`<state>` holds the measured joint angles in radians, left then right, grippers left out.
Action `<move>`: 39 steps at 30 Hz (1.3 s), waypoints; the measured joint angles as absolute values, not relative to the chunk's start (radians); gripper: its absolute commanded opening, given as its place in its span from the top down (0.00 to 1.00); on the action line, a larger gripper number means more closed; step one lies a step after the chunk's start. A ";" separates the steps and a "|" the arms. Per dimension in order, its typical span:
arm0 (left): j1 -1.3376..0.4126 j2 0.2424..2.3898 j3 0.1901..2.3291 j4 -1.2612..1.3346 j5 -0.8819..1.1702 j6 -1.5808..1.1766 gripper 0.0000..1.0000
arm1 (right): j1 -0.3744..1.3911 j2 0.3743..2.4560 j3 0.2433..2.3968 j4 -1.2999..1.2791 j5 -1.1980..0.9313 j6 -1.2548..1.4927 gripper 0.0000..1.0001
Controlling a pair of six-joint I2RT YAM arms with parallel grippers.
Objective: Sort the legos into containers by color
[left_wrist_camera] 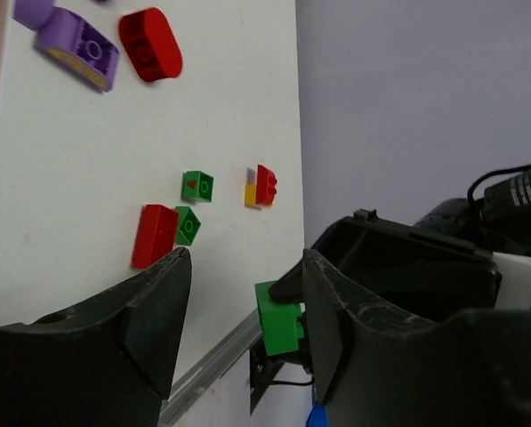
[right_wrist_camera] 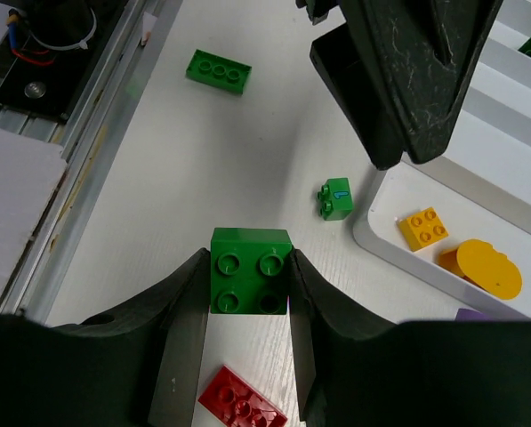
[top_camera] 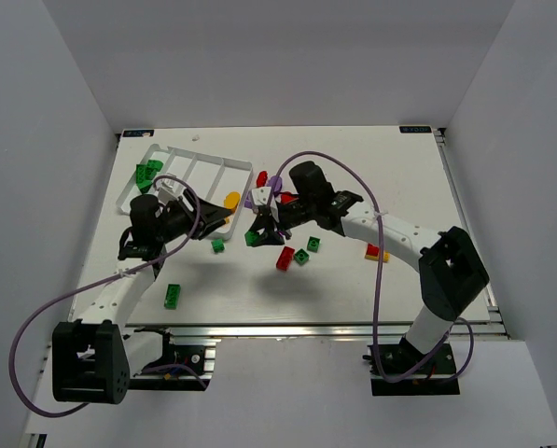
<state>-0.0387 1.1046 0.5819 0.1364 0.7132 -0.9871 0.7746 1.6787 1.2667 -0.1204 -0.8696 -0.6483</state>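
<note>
My right gripper (top_camera: 257,233) is shut on a green square four-stud lego (right_wrist_camera: 250,283) and holds it above the table in front of the tray's near right end. My left gripper (top_camera: 224,219) hangs open and empty over that end of the white tray (top_camera: 203,156); it also shows at the top of the right wrist view (right_wrist_camera: 407,80). In the left wrist view the held green lego (left_wrist_camera: 278,316) shows beyond the open fingers (left_wrist_camera: 158,302). Green legos (top_camera: 147,171) lie in the tray's far-left compartment. A yellow lego (right_wrist_camera: 423,228) and an orange oval (right_wrist_camera: 487,267) lie in the near compartment.
Loose on the table: a small green lego (top_camera: 218,245), a long green one (top_camera: 173,296), a red one (top_camera: 285,259) with two green ones (top_camera: 301,257) beside it, a red-and-yellow pair (top_camera: 376,252), purple pieces (top_camera: 273,184) and a red oval (top_camera: 261,177).
</note>
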 measured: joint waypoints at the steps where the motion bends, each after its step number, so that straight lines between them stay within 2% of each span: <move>1: -0.049 1.105 0.582 0.146 0.720 -0.988 0.38 | 0.776 1.679 1.267 -0.125 -0.867 -0.648 1.00; 12: -0.141 1.120 0.549 0.258 0.781 -1.017 0.39 | 0.775 1.695 1.273 -0.123 -0.842 -0.619 1.00; 33: -0.226 1.158 0.504 0.308 0.797 -1.037 0.41 | 0.775 1.695 1.273 -0.072 -0.814 -0.575 1.00; 39: -0.245 1.185 0.504 0.331 0.797 -1.044 0.48 | 0.775 1.695 1.273 -0.065 -0.812 -0.564 1.00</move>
